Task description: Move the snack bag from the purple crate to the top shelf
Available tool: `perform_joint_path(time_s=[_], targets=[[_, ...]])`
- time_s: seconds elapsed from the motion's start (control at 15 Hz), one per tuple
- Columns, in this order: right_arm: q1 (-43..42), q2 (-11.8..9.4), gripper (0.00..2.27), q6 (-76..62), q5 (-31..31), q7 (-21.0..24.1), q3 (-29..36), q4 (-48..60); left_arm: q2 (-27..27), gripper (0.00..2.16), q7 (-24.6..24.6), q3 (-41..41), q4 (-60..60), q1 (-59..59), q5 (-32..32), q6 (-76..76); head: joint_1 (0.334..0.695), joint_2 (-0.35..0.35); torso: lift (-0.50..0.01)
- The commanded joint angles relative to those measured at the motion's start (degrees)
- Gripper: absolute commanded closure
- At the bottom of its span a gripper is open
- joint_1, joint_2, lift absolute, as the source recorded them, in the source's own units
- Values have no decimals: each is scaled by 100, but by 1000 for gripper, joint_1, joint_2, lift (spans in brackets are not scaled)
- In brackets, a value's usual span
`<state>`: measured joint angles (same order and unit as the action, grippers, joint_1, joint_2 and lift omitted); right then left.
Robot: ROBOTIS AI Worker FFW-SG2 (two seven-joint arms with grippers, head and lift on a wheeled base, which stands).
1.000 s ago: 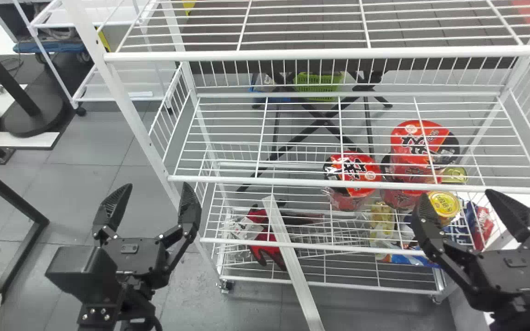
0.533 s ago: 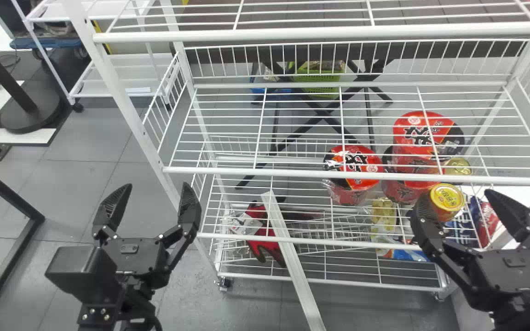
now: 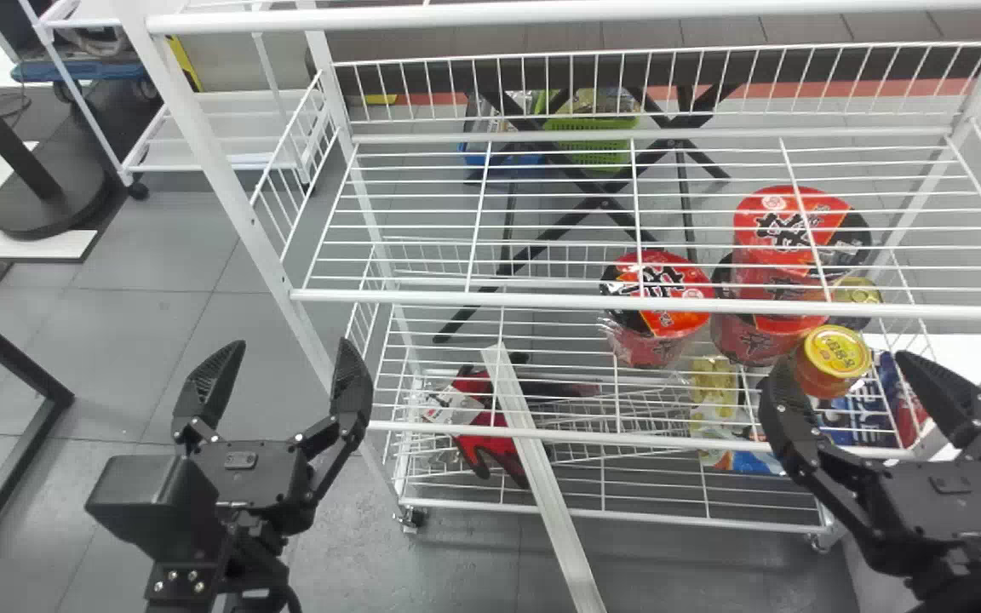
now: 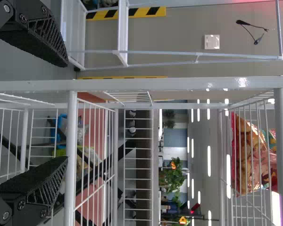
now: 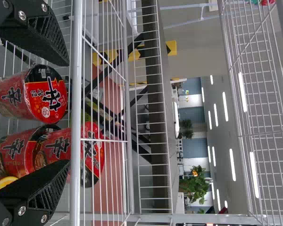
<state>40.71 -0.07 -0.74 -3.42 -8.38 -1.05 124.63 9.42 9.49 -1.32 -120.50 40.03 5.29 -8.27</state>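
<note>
Grey floor [image 3: 158, 328], white shelving [image 3: 712, 306]; left gripper [image 3: 289, 345], right gripper [image 3: 838, 370] opened wide.
Red-and-gold bag [image 4: 251, 162], crinkled, is displayed in left wrist view.

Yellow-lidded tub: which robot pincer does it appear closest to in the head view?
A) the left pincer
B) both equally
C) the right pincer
C: the yellow-lidded tub appears by the right pincer, while the left pincer is well over to the left.

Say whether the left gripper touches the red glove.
Apart. In the head view, the left gripper is left of the red glove, with shelf wire showing between.
</note>
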Motion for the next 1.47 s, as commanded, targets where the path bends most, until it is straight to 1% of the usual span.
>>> perform_joint_path(time_s=[0.0, 0.53, 0.73, 0.87, 1.4], targets=[[8, -2, 76, 0, -1, 3, 0, 0, -2, 124, -8, 0, 0, 5, -2, 14, 695, 106, -408], [8, -11, 76, 0, -1, -6, 0, -9, -10, 124, 9, -9, 0, 14, -2, -3, 695, 106, -439], [8, -20, 60, -228, -106, -102, 17, -97, -19, 124, 9, -9, 9, 14, -2, -3, 695, 108, -451], [-1, -11, 53, -387, -177, -234, 53, -158, -19, 124, 9, -9, 9, 14, -2, -3, 695, 109, -451], [60, -2, 60, -457, -203, -234, 61, -132, 16, 124, 18, -9, 0, 14, -2, -3, 695, 107, -451]])
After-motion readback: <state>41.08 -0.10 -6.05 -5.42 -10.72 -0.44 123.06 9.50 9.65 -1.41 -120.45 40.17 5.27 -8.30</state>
